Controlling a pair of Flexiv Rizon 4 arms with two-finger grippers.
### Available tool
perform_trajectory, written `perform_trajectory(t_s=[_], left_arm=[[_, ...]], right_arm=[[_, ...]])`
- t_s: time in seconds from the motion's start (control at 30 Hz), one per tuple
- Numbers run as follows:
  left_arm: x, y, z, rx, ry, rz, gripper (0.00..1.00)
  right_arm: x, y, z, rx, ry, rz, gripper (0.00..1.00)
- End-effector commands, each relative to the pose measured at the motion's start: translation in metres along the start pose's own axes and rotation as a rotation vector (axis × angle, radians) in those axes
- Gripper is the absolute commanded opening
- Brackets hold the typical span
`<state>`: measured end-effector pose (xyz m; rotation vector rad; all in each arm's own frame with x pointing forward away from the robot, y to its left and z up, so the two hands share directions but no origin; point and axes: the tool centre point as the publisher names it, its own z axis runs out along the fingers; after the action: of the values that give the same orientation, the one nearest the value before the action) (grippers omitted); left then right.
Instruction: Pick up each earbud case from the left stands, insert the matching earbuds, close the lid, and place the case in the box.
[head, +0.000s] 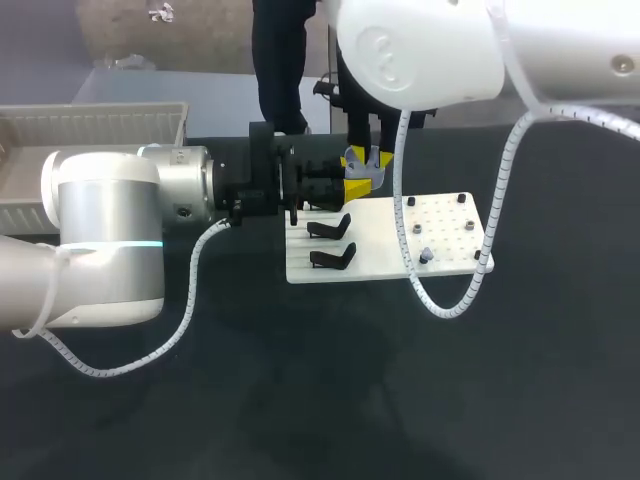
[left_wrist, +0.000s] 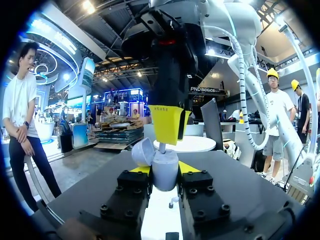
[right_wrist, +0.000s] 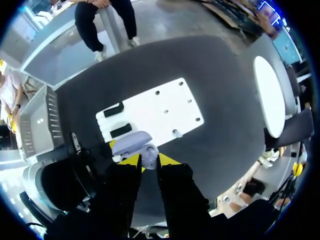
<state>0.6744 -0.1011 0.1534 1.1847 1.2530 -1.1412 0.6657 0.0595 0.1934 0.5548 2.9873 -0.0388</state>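
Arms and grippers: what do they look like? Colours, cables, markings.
The left arm has rounded white and silver links and a cyan ring. The right arm is glossy white. Each trails a white spiral-wrapped cable. The left gripper and right gripper are black with yellow tips.

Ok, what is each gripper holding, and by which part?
Left gripper clamps the open case by the sides of its lower body. Right gripper seems to pinch an earbud by its top, stem down over the case.
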Motion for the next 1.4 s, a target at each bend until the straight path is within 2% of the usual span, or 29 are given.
perform_trajectory(t_s=[0.03,0.77,0.83,0.9,0.97,1.0,1.07,1.1,1.23,1.4], left_arm=[[0.000,0.000,0.000,-0.003,-0.003,0.002,0.00],[0.000,0.000,0.000,-0.003,-0.003,0.002,0.00],[0.000,0.000,0.000,-0.003,-0.003,0.002,0.00],[0.000,0.000,0.000,-0.003,-0.003,0.002,0.00],[0.000,0.000,0.000,-0.003,-0.003,0.002,0.00],[0.000,0.000,0.000,-0.003,-0.003,0.002,0.00],[0.000,0.000,0.000,-0.003,-0.003,0.002,0.00],[0.000,0.000,0.000,-0.003,-0.003,0.002,0.00],[0.000,0.000,0.000,-0.003,-0.003,0.002,0.00],[0.000,0.000,0.000,-0.003,-0.003,0.002,0.00]], right_arm=[[-0.003,0.003,0.001,0.004,0.005,0.002,0.00],[-0.003,0.005,0.010,0.015,0.027,-0.010,0.00],[-0.002,0.004,0.009,0.012,0.026,-0.010,0.43],[0.000,0.003,0.007,-0.001,0.020,-0.009,0.48],[0.004,-0.001,0.003,-0.020,0.012,-0.021,0.67],[0.007,-0.003,0.002,-0.029,0.007,-0.026,0.71],[0.012,-0.008,-0.002,-0.049,-0.009,-0.032,0.93],[0.015,-0.010,-0.003,-0.057,-0.011,-0.040,1.00],[0.026,-0.022,-0.009,-0.116,-0.038,-0.070,1.00],[0.039,-0.036,-0.018,-0.178,-0.112,-0.126,1.00]])
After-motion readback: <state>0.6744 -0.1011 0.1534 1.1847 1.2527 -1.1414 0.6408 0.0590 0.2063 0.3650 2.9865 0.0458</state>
